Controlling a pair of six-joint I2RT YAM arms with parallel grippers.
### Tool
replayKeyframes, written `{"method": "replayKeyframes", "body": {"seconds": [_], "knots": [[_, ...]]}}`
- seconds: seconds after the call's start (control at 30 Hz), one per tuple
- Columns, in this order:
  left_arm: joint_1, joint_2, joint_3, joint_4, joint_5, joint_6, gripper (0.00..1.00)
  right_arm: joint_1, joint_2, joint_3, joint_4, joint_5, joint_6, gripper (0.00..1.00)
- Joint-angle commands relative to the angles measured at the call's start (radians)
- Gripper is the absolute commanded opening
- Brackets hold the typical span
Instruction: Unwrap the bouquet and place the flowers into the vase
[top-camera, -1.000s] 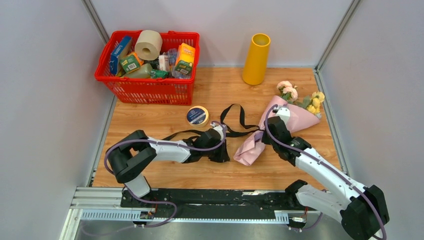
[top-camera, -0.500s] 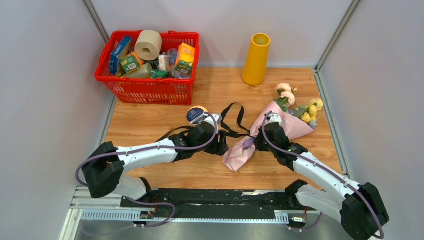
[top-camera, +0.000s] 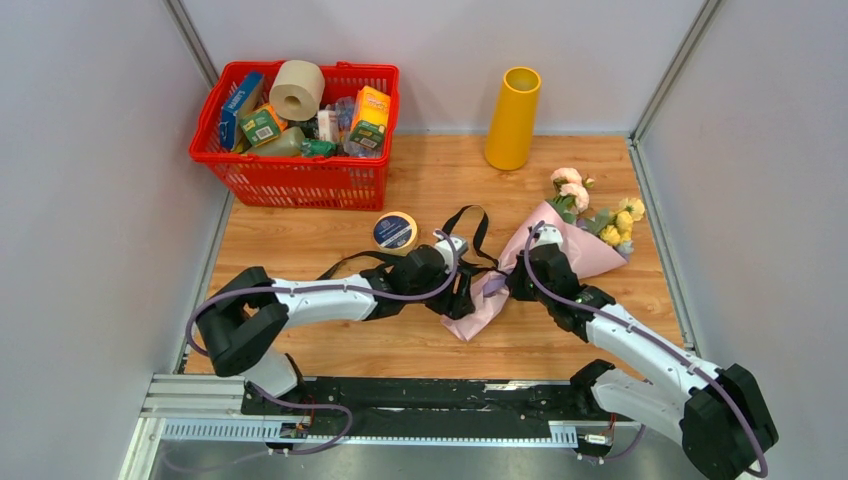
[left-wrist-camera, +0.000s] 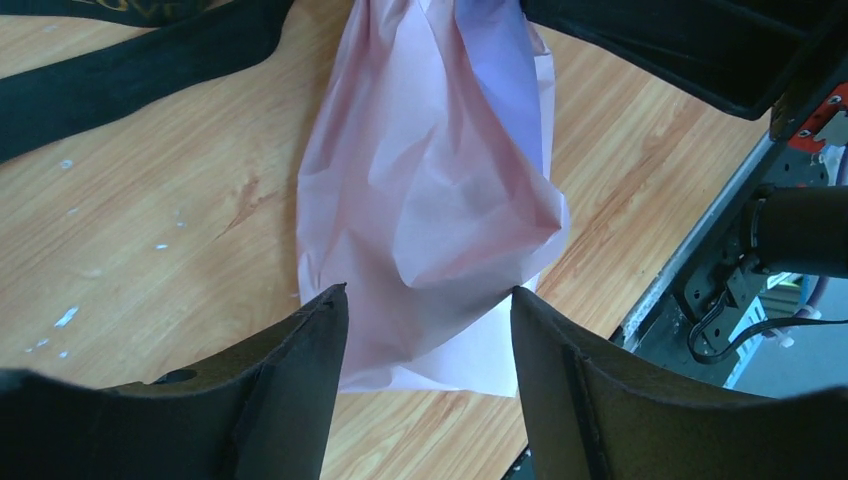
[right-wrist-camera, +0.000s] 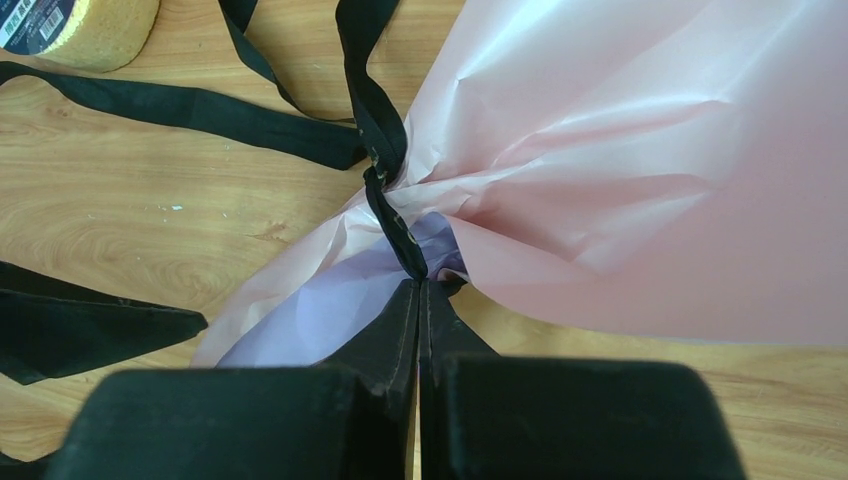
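The two black fingers of the left gripper (left-wrist-camera: 425, 300) are spread wide, and the narrow crumpled tail of the one cone-shaped bouquet (top-camera: 595, 252) wrapped in lilac-pink paper is seen lying between them; nothing is clamped. The fingers of the right gripper (right-wrist-camera: 420, 285) are pressed fully together, their tips set against the cinched waist of the wrapping, where the single long black ribbon (right-wrist-camera: 380, 120) is tied. Whether the ribbon is pinched cannot be told. Its loose ends are trailed leftward over the boards. The flowers (top-camera: 575, 190), two pink blooms and a small cluster of yellow ones, are shown at the paper's wide mouth. One flat round yellow disc with a dark label (top-camera: 396, 231) is laid near the left gripper. Further back, one tall yellow-orange cylindrical vase (top-camera: 513, 118) is stood upright by the rear wall, well apart from the bouquet. One red plastic basket (top-camera: 290, 180), filled with packaged goods and one beige paper roll (top-camera: 297, 88), is set at the far left. Everything is carried on a light wooden tabletop (top-camera: 300, 260), enclosed by plain grey walls on three sides
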Motion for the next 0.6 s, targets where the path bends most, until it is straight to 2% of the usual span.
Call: {"method": "replayKeyframes", "body": {"seconds": [0.0,0.13,0.23,0.27,0.3,0.33,0.4,0.43,0.57], "knots": [[-0.019,0.052,0.006,0.083,0.006,0.047,0.66,-0.001,0.012,0.009,0.056,0.005,0.024,0.0],[-0.027,0.082,-0.007,0.083,-0.02,0.021,0.54,-0.001,0.035,0.018,0.056,0.017,0.05,0.0],[-0.045,0.086,-0.017,0.051,-0.092,0.003,0.42,-0.001,0.049,0.025,0.049,0.059,0.073,0.0],[-0.048,0.089,-0.015,0.041,-0.1,-0.005,0.31,-0.001,0.051,0.029,0.044,0.069,0.077,0.0],[-0.05,0.1,-0.009,0.022,-0.106,-0.008,0.26,-0.001,0.051,0.035,0.041,0.079,0.077,0.0],[-0.05,0.106,-0.004,0.012,-0.106,-0.015,0.16,-0.001,0.045,0.04,0.04,0.085,0.075,0.0],[-0.051,0.121,0.006,-0.029,-0.144,-0.028,0.04,-0.001,0.029,0.051,0.035,0.106,0.069,0.0],[-0.053,0.126,0.009,-0.049,-0.157,-0.032,0.01,-0.001,0.014,0.06,0.027,0.125,0.066,0.0],[-0.057,0.12,-0.001,-0.069,-0.184,-0.057,0.0,-0.003,-0.032,0.077,-0.003,0.229,0.054,0.0]]}}
